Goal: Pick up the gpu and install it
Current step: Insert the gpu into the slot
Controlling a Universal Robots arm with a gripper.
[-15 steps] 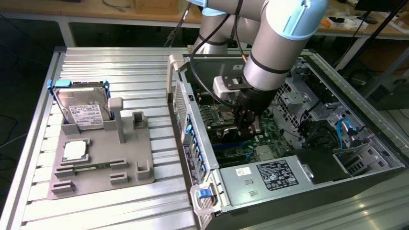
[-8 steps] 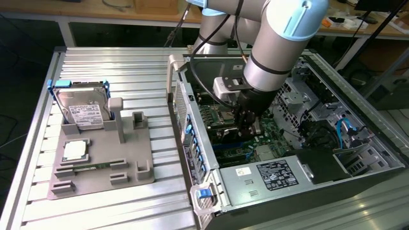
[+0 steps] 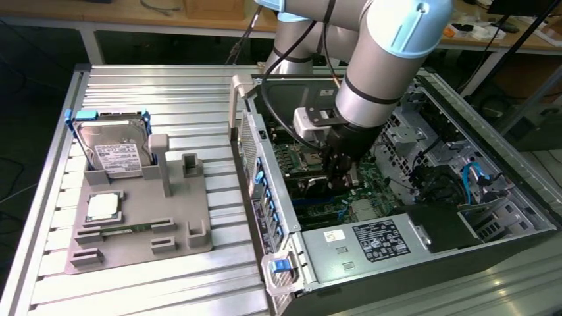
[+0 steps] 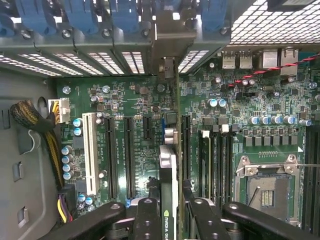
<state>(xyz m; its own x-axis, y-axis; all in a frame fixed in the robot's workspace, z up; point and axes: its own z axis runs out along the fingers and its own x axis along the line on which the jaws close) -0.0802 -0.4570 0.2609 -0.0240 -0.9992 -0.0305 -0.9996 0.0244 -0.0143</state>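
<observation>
Wrist view: gripper clamps gpu edge-on over motherboard; exterior view: arm inside case

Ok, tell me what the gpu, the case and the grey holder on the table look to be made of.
gpu, gripped edge-on by the gripper: thin circuit-board laminate, probably fibreglass; its end bracket looks like dull bare sheet metal.
case: grey sheet metal, likely steel, given the punched vent holes.
holder: matte grey plastic, possibly printed; blocky, no shine.
</observation>
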